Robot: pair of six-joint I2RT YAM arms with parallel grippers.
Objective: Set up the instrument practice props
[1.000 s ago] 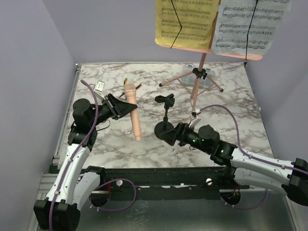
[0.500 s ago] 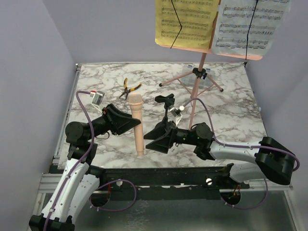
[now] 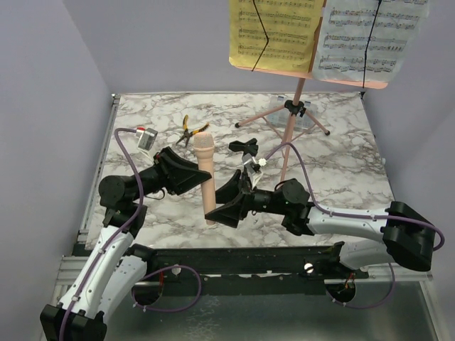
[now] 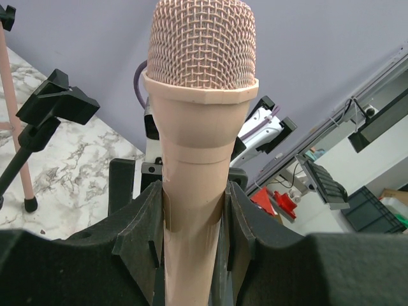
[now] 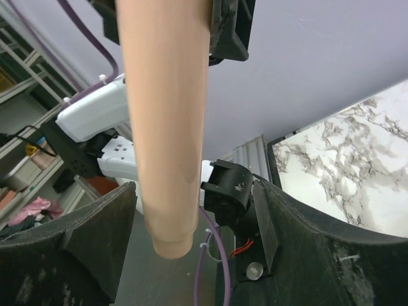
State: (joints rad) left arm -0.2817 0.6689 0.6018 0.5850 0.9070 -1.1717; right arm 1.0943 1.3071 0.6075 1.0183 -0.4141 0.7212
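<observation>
Marble bench [image 3: 341, 163], pink-beige microphone [image 3: 205, 174] upright near its front edge, mesh head up, left end effector [image 4: 194, 217] clamped on its body, right end effector [image 5: 191, 229] jaws apart flanking its lower end, mic stand [image 3: 246, 153] base hidden.

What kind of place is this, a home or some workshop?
Probably a robot lab test cell: a marble-patterned table enclosed by plain lilac panels, with cluttered shelving visible beyond it in the right wrist view.

Bright, even, soft light with faint shadows; the microphone [image 4: 203, 44] mesh is sharp, backgrounds slightly soft.
</observation>
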